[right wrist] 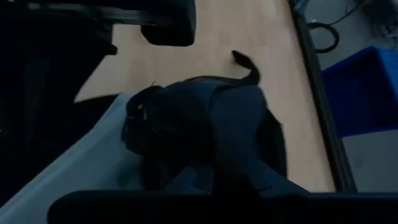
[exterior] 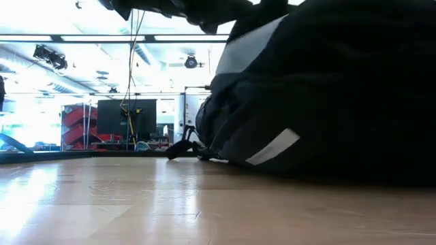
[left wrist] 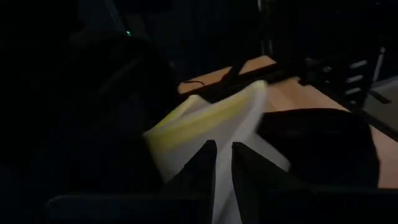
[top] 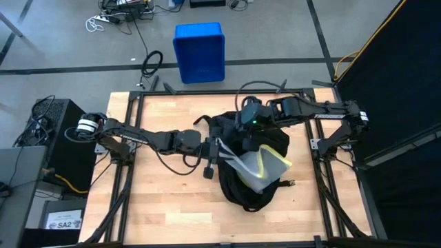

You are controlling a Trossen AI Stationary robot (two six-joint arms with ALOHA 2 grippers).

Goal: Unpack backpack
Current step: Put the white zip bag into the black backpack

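The backpack (top: 251,165) is a large black fabric bag with a rounded, bulging shape, lying near the middle of the wooden worktop (top: 158,207), slightly toward the right arm's side. From table height it fills the right of the low view as a dark mound, with a pale reflective stripe (exterior: 272,147) slanting across its lower side and a broad light panel higher up; a black strap (exterior: 182,150) trails from it onto the wood. Its upper part is opened, and a thin translucent sleeve with a yellow-green edge (top: 260,167) sticks out of the opening and lies over the bag's top.

The left tool (left wrist: 222,163) sits at the bag's left edge, its two dark fingers pinched shut on the pale sleeve, which passes between them. The right tool (right wrist: 214,180) reaches in from the far right corner and is closed on a bunched fold of the bag's black fabric at the top of the opening.

Beyond the far edge of the worktop, on the grey floor, stands a blue plastic bin (top: 200,52); whether anything is in it cannot be told from above. What else is in the bag stays hidden by its dark fabric.
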